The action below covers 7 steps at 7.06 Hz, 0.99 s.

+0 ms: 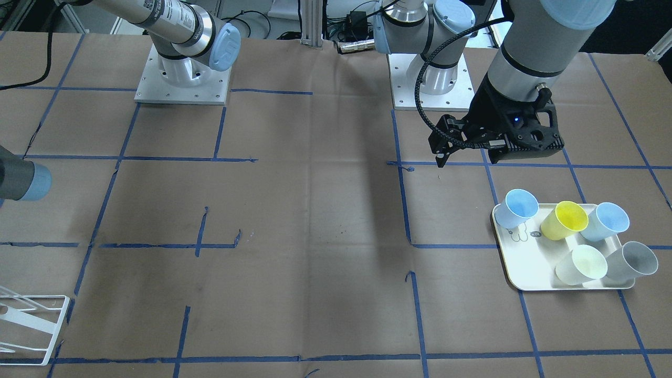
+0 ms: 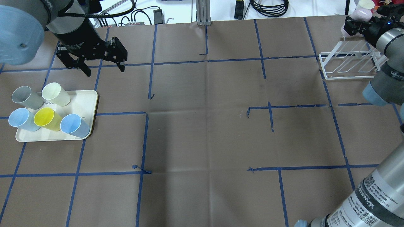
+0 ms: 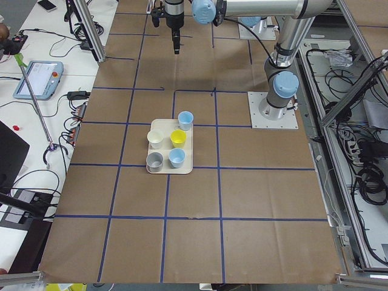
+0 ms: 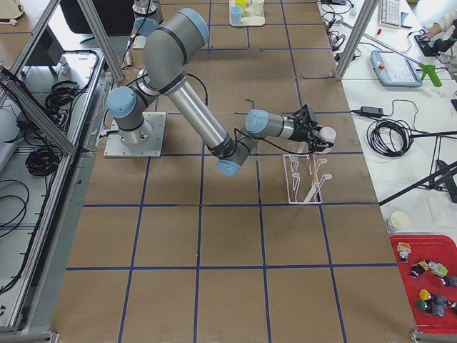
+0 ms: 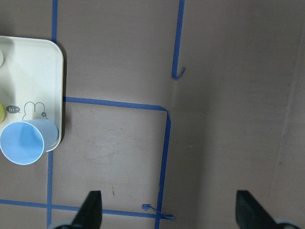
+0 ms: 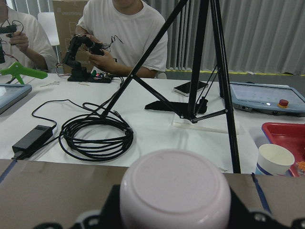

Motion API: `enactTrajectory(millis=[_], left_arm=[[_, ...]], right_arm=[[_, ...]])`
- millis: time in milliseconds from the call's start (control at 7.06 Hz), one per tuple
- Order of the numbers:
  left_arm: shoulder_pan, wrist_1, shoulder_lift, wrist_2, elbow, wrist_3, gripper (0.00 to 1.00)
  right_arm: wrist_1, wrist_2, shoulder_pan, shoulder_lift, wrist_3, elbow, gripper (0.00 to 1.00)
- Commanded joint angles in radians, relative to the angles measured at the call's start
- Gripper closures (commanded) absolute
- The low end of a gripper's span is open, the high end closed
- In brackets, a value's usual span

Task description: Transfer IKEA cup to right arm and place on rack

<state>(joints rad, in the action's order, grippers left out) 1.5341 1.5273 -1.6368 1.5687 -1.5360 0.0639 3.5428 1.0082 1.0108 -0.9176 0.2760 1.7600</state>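
Note:
My right gripper (image 2: 351, 26) is shut on a pale pink cup (image 2: 358, 15), which it holds just above the far end of the white wire rack (image 2: 350, 63). In the right wrist view the cup's base (image 6: 175, 191) fills the bottom centre. The exterior right view shows the cup (image 4: 326, 136) over the rack (image 4: 303, 179). My left gripper (image 2: 102, 66) is open and empty. It hovers over the table beside the cream tray (image 2: 91, 96). Its fingers (image 5: 90, 210) show wide apart in the left wrist view.
The tray holds several cups: grey (image 2: 23, 96), cream (image 2: 53, 93), light blue (image 2: 19, 118), yellow (image 2: 45, 118) and blue (image 2: 72, 124). People sit at a bench with cables and a tripod beyond the table's far edge (image 6: 119, 33). The rack's corner shows in the front view (image 1: 31, 325).

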Motion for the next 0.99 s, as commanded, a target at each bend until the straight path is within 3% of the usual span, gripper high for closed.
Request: enactTrajectory(millis=[0, 142, 283, 850], left_arm=[[0.000, -0.001, 0.006, -0.001, -0.001, -0.001, 0.01], [0.000, -0.001, 0.005, -0.002, -0.001, 0.000, 0.01], [0.000, -0.001, 0.006, -0.002, -0.001, 0.000, 0.01], [-0.005, 0.000, 0.008, 0.004, -0.006, -0.016, 0.01]], right_arm=[[-0.004, 0.001, 0.000, 0.005, -0.001, 0.001, 0.57], [-0.004, 0.001, 0.003, 0.002, -0.004, -0.001, 0.12], [-0.005, 0.004, 0.009, 0.002, -0.027, -0.001, 0.01], [-0.025, 0.007, 0.009, -0.006, -0.029, -0.005, 0.00]])
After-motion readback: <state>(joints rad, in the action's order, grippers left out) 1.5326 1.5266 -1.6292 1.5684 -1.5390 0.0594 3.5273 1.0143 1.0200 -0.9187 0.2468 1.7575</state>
